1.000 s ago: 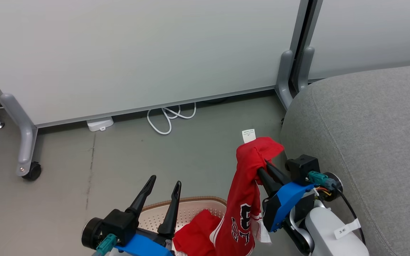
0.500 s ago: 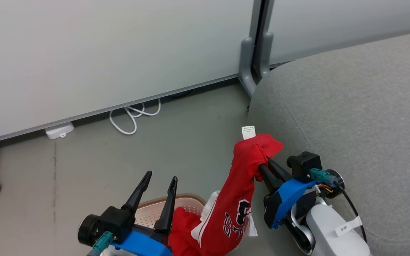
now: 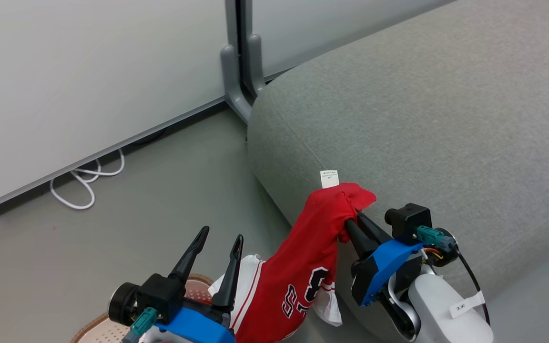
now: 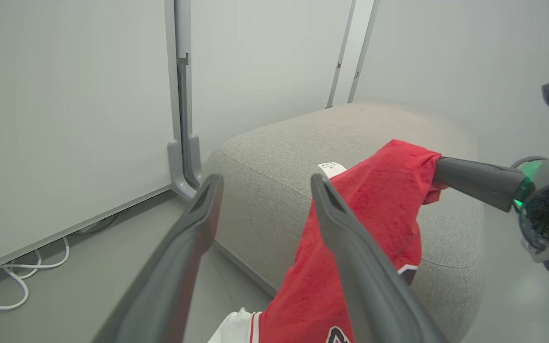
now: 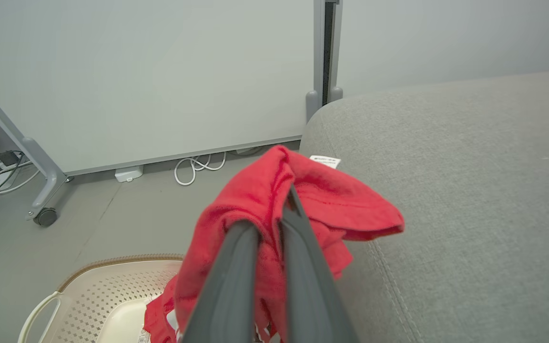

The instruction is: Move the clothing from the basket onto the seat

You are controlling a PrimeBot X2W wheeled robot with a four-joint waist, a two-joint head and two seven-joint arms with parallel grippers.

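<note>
So, the red jersey [image 3: 303,257] is clamped in the right gripper [image 3: 353,220], whose fingers are squeezed together on a bunched fold near the top of the fabric. From that grip the rest is draped down and across toward the left gripper [image 3: 221,233]. Black-and-white lettering and white striped trim can be made out on the lower part. A little white tag [image 3: 329,178] is stuck up just past the right fingertips.

The grey sofa seat [image 3: 422,119] is found right beside and ahead of the right gripper. Whether the fold is actually held over its edge can't be told. The left gripper's fingers are spread apart, with nothing pinched between them. The cream perforated basket [image 5: 112,286] is seen down below the left gripper, and the jersey's tail is hung at its rim.
</note>
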